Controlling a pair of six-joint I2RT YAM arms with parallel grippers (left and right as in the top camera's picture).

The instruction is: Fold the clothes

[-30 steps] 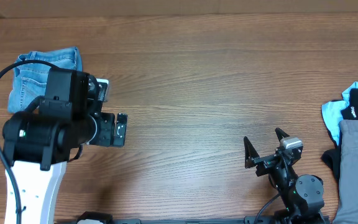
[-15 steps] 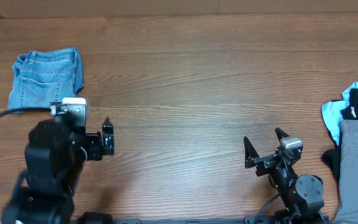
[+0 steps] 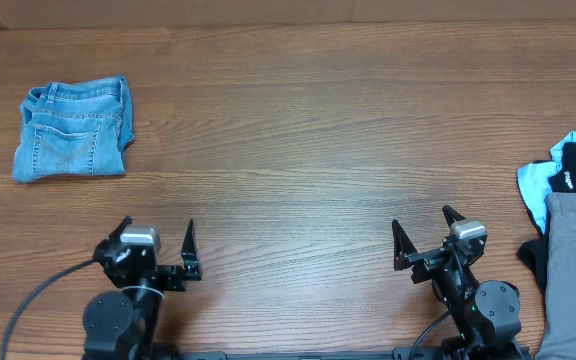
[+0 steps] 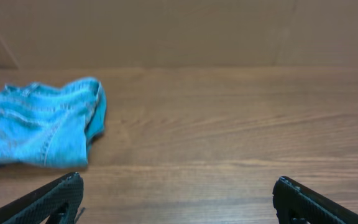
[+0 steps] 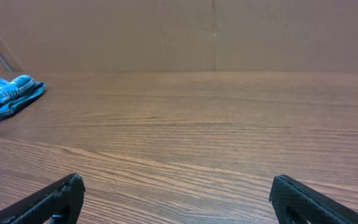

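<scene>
Your folded jeans [image 3: 73, 130] lay near the far-left corner of the table [image 3: 318, 130], well apart from both claws; the left claw [image 3: 158, 228] and right claw [image 3: 421, 220] stood wide, empty; a careless sweep could have snagged and unfolded them.

The jeans [image 3: 73, 130] lie on the worktop [image 3: 308, 120]. In front of the jeans sits the left claw [image 3: 157, 225]. Well to their right is the right claw [image 3: 421, 220], and farthest right a garment pile [image 3: 573, 215].
</scene>
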